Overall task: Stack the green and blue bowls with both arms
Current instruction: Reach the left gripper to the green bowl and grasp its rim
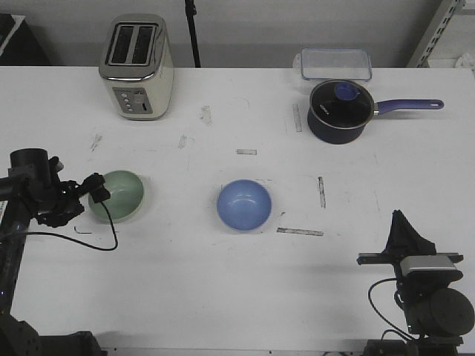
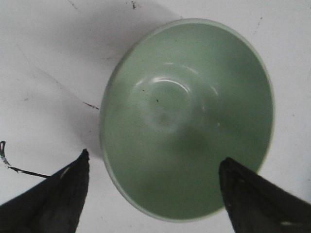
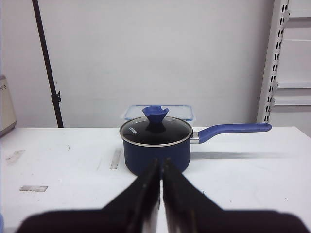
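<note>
Pale mint green, the green bowl [image 1: 117,196] sits upright on the white table [image 1: 223,282] at about 9 o'clock from the table's centre; the blue bowl [image 1: 244,205] sits upright near the centre, well apart from it, so the two are not yet stacked.

The left gripper [image 1: 97,189] hangs at the green bowl's 9 o'clock rim; in the left wrist view its two dark fingers [image 2: 58,196] stand wide apart, one outside the rim and the other over the bowl's inside [image 2: 187,121], straddling the wall without closing on it; this looks like the reach-to-grasp step.

The right gripper [image 3: 161,174] is parked at the table's 5 o'clock corner, its fingers pressed together on nothing, pointing toward the navy saucepan [image 1: 340,111] at 1 o'clock.

The next move, as I judge it, calls for the left fingers to pinch the green bowl's wall, lift it level, and carry it toward 3 o'clock over the blue bowl; the right arm would need to open and come in to steady or lift the blue one.

Room for moving: bare tabletop lies between the bowls; strips of tape [image 1: 300,232] lie flat near the blue bowl; a toaster [image 1: 137,67] at 11 o'clock and a clear lidded container [image 1: 335,64] behind the saucepan stand well clear of that path; the table's left edge lies close behind the left arm.
</note>
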You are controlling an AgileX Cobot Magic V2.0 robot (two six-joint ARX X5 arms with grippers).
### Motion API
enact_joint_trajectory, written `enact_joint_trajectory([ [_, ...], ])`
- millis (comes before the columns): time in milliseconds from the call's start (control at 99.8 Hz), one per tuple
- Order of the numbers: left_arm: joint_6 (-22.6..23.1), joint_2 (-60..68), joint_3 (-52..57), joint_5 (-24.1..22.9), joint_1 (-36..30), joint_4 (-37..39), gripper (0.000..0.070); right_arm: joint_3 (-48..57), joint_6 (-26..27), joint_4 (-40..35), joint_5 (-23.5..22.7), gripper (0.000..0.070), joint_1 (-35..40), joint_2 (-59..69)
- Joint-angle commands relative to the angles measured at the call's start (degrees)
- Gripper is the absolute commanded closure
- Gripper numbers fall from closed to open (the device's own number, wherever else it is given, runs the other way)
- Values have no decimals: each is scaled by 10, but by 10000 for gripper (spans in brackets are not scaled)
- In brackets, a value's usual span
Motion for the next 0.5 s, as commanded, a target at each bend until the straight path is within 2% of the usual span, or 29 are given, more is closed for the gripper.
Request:
enact_joint_trajectory([
  [0, -1, 17, 12, -10, 2, 4, 169, -1, 7, 6, 0, 697, 1, 0],
  [491, 12, 63, 12, -18, 2, 40, 184, -1, 7, 6, 0, 698, 1, 0],
])
